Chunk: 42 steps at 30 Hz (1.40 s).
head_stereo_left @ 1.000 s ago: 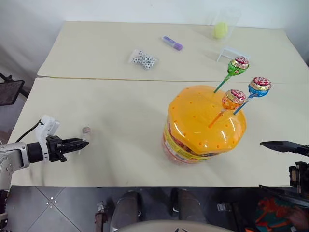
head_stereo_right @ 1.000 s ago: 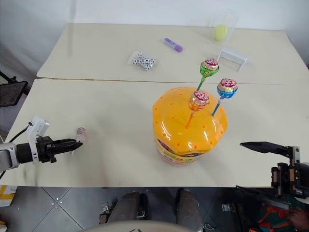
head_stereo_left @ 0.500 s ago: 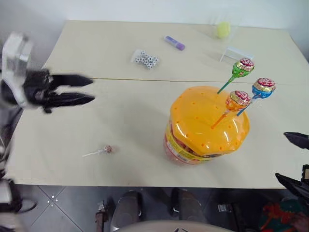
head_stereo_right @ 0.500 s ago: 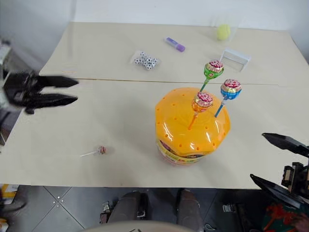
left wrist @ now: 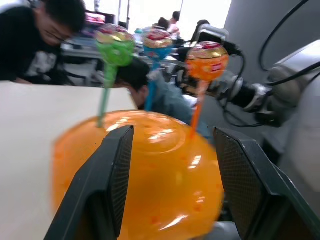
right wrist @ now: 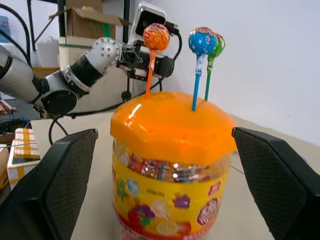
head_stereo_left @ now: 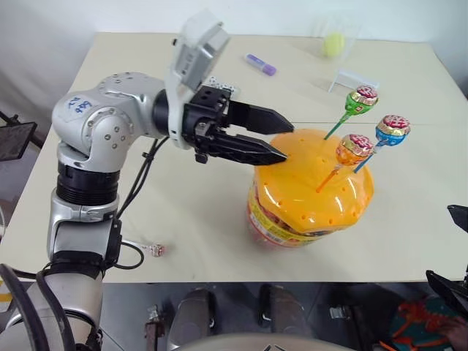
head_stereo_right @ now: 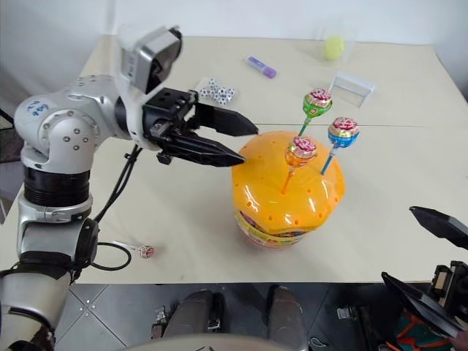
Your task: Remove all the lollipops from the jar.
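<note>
Over the jar [head_stereo_left: 307, 197] our left gripper [head_stereo_left: 281, 136] spread empty, three lollipops [head_stereo_left: 354, 149] in lid, our right gripper [head_stereo_right: 431, 256] wide apart, one lollipop [head_stereo_left: 154, 250] on table [head_stereo_left: 205, 190]

Left gripper [head_stereo_left: 281, 137] jaws apart beside jar [head_stereo_left: 307, 191], 3 lollipops [head_stereo_left: 355, 148] in lid
</note>
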### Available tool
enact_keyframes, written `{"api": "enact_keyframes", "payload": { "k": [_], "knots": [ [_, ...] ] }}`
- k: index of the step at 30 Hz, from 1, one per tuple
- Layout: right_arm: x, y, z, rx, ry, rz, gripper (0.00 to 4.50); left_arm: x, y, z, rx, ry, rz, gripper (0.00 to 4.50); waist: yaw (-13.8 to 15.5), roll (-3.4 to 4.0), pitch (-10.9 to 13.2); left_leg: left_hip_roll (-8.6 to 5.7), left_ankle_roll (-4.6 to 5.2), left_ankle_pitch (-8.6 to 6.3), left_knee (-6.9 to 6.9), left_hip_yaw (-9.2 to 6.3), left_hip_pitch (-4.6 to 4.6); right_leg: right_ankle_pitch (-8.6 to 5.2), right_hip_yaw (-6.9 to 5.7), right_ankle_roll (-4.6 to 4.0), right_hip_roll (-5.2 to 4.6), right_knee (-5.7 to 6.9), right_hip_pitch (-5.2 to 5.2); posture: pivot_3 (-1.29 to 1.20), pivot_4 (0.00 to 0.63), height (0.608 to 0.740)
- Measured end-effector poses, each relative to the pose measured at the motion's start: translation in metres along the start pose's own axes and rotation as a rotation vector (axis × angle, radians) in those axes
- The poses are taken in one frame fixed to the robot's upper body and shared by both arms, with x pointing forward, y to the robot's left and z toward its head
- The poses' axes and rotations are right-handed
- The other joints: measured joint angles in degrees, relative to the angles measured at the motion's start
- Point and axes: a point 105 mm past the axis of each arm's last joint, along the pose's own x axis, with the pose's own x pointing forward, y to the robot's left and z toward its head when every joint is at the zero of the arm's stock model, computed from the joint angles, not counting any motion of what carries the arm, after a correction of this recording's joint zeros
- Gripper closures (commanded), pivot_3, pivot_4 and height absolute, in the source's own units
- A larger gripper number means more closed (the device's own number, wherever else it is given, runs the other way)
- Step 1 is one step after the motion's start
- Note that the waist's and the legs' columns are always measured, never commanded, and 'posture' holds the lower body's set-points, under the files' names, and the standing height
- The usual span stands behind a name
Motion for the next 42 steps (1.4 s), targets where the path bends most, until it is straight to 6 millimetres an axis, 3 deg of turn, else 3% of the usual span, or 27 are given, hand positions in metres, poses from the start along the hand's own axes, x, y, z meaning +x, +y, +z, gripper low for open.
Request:
{"api": "enact_keyframes", "payload": {
  "k": [4,16,19,26,31,38,42],
  "knots": [
    [0.001,-0.001,0.001,-0.005,-0.004,-0.012,0.00,0.018,-0.004,0.006,0.008,0.032,-0.068,1.83,-0.08,0.00,0.00,-0.01,0.03,-0.02,0.01,-0.01,0.01,0.00,0.02,0.00,0.00,-0.01,0.02,0.00,0.150,0.740],
    [0.007,-0.003,-0.005,-0.019,-0.003,0.007,0.00,0.042,-0.009,-0.006,0.022,0.094,-0.144,1.83,-0.15,0.00,0.00,-0.01,0.03,-0.02,0.02,0.00,0.00,0.00,0.04,0.00,0.00,-0.05,0.02,0.00,0.150,0.740],
    [0.007,-0.004,-0.006,-0.023,0.004,0.001,0.00,0.043,-0.008,-0.006,0.020,0.091,-0.145,2.44,-0.17,0.00,0.00,-0.01,0.04,-0.02,0.02,-0.01,0.00,0.00,0.03,0.00,0.00,-0.04,0.02,0.00,0.150,0.740],
    [0.011,-0.004,-0.007,-0.016,-0.012,0.009,0.00,0.047,-0.006,-0.005,0.049,0.074,-0.147,4.48,-0.20,0.00,0.00,-0.01,0.04,-0.02,0.02,-0.01,0.00,0.00,0.03,0.00,0.00,-0.07,0.02,0.00,0.150,0.740],
    [0.025,-0.001,-0.009,0.021,-0.051,0.105,0.00,0.049,0.011,0.006,0.028,-0.071,-0.128,4.48,-0.13,0.00,0.00,-0.01,0.07,-0.02,0.07,-0.01,-0.04,0.00,0.02,0.00,-0.01,-0.10,0.01,0.00,0.150,0.740],
    [0.036,-0.001,-0.006,0.024,-0.067,0.199,0.00,0.003,0.024,0.044,0.056,-0.374,-0.087,4.48,-0.25,0.00,0.00,0.01,0.08,-0.03,0.06,-0.02,-0.06,0.00,-0.04,0.00,0.00,-0.08,-0.02,0.00,0.150,0.740],
    [0.044,0.003,-0.003,0.034,-0.059,0.288,0.00,-0.046,0.025,0.040,0.038,-0.339,0.068,4.48,-0.67,0.01,0.00,0.04,0.09,-0.03,0.02,0.02,0.00,0.00,-0.04,0.00,0.00,0.00,-0.04,0.00,0.150,0.740]
  ]
}}
